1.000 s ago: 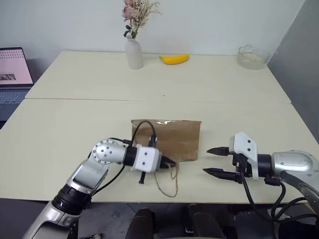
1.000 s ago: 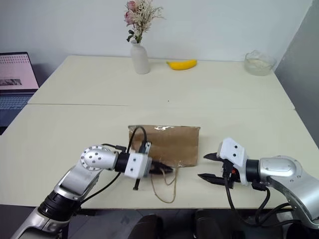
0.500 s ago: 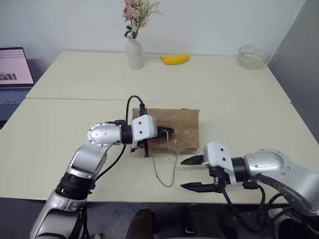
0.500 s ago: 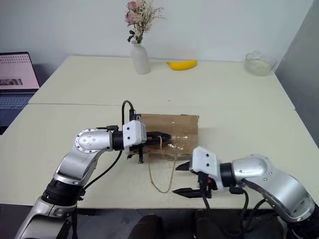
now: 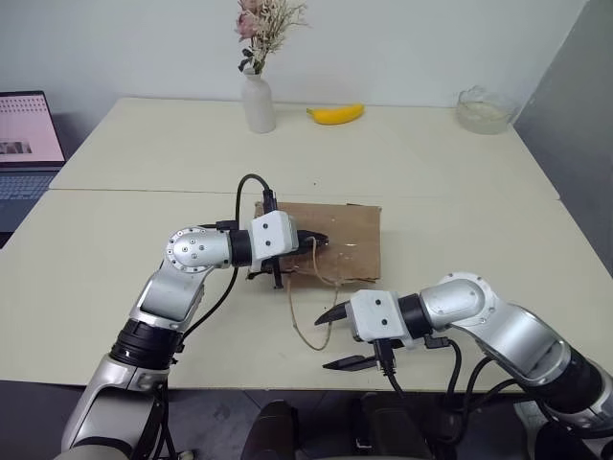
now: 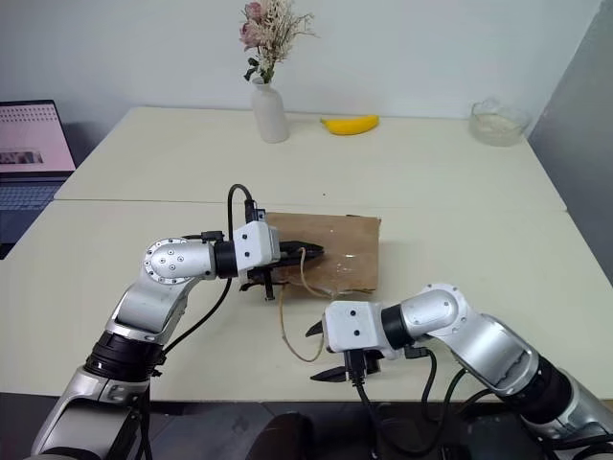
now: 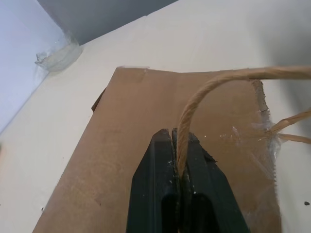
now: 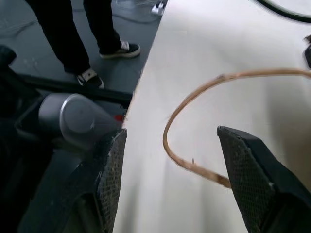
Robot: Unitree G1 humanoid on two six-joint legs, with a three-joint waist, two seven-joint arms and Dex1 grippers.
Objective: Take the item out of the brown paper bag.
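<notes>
Tan cord handle point(image 7: 181, 138) | pinched between left gripper point(image 7: 179, 145) fingers

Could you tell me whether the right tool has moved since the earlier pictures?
Yes. The right tool, open, has swung leftward along the table's near edge, from right of the brown paper bag to just below it, by the loose cord handle.

This looks like an office or a robot test room dressed up with a few homely props. Two plain cream counters point(image 5: 402, 182) stand pushed together before a bare pale wall. At about eleven o'clock a white vase point(image 5: 258, 102) holds dried flowers, a banana point(image 5: 335, 114) lies at twelve, and a glass bowl point(image 5: 483, 109) sits at one. An open laptop point(image 5: 26, 144) stands at ten o'clock. A person's shoes point(image 8: 107, 60) and cables rest on the grey floor.
</notes>
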